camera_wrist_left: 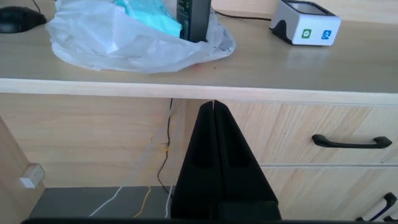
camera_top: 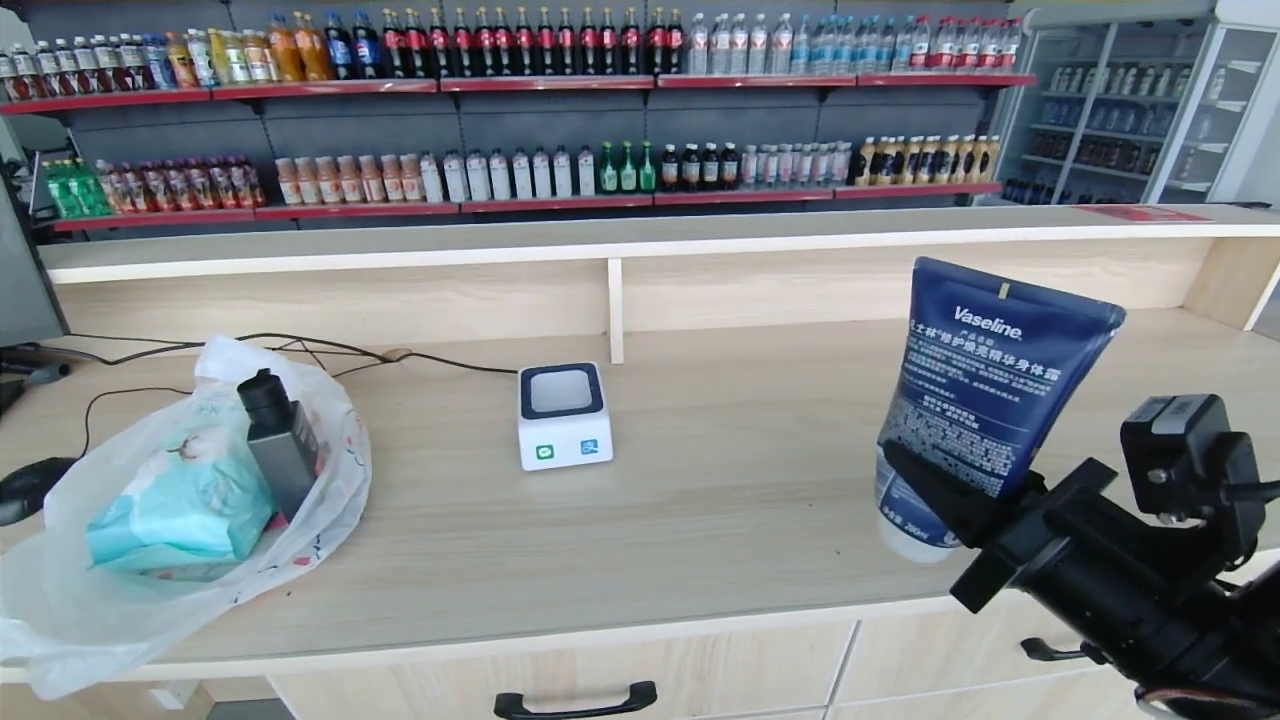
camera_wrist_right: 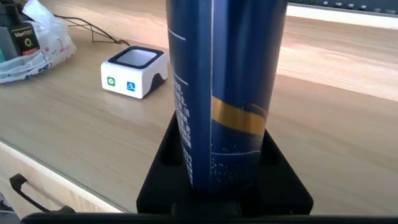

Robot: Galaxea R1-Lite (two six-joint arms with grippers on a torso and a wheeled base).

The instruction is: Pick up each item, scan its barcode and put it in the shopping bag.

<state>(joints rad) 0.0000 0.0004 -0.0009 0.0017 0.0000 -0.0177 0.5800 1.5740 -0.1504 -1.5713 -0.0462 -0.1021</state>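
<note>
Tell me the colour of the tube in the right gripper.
Tube: dark blue, white cap; best in the head view.

Shopping bag (camera_top: 60, 610): one is counted.
Items held in it: two are counted, a teal pack (camera_top: 175, 505) and a grey bottle (camera_top: 280, 445).
Blue tube (camera_top: 985, 400): one.
Scanner (camera_top: 563, 415): one.
Mouse (camera_top: 25, 490): one.

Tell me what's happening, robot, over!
Right tool shut on blue plastic squeeze tube. Left tool shut, empty, in front of wooden counter edge. Nothing between tube and white cube scanner.
</note>
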